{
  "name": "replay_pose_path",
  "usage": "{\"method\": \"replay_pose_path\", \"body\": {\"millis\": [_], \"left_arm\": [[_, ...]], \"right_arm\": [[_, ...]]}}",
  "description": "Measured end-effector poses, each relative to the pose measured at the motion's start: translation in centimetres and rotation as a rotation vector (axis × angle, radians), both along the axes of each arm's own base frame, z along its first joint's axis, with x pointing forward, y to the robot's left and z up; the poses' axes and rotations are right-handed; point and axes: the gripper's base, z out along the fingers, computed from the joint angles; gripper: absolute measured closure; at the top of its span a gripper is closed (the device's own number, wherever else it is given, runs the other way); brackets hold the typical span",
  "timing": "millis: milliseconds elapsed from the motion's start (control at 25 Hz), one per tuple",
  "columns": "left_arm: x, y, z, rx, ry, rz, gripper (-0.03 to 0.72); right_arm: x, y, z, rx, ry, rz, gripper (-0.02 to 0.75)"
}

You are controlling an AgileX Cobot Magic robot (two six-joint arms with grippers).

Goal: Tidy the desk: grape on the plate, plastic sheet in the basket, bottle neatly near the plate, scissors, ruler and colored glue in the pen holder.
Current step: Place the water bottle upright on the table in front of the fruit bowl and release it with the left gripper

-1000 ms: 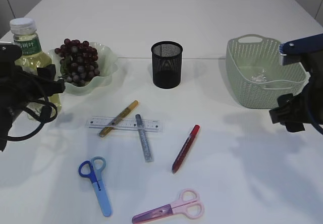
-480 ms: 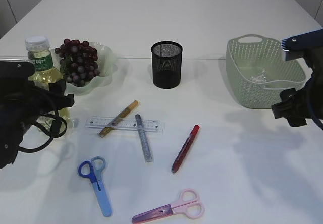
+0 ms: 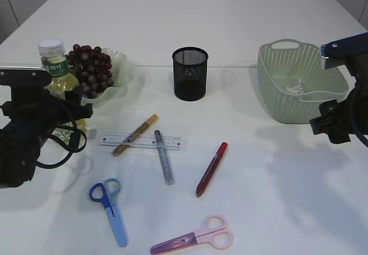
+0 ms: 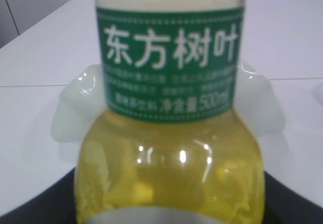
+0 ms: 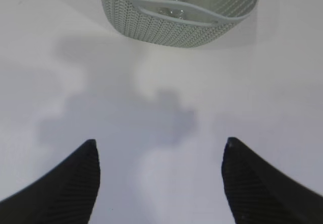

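My left gripper [image 3: 68, 103] is shut on the bottle [image 3: 56, 68] of yellow liquid with a green label, upright just left of the pale green plate [image 3: 122, 65] that holds the grapes [image 3: 89, 70]. The bottle [image 4: 169, 133] fills the left wrist view. My right gripper [image 5: 160, 156] is open and empty above bare table in front of the green basket [image 3: 270, 91], which holds the crumpled plastic sheet [image 3: 296, 86]. On the table lie the ruler [image 3: 172, 143], gold glue [image 3: 135, 134], silver glue [image 3: 164, 157], red glue [image 3: 211, 169], blue scissors [image 3: 111, 210] and pink scissors [image 3: 195, 238]. The black mesh pen holder [image 3: 190, 74] stands mid-table.
The basket [image 5: 176, 27] shows at the top of the right wrist view. The white table's front edge runs just below the pink scissors. A seam crosses the table behind the pen holder.
My left gripper has carried the bottle to the right and down, closer to the plate. The right arm has barely moved.
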Motion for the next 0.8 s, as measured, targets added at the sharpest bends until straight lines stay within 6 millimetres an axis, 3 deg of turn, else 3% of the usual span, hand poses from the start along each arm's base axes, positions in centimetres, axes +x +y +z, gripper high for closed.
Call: {"method": "replay_pose_path", "body": {"millis": [800], "left_arm": [[0.00, 0.02, -0.07, -0.002, 0.000, 0.003, 0.221]], "right_arm": [[0.07, -0.06, 0.07, -0.017, -0.007, 0.010, 0.154]]}}
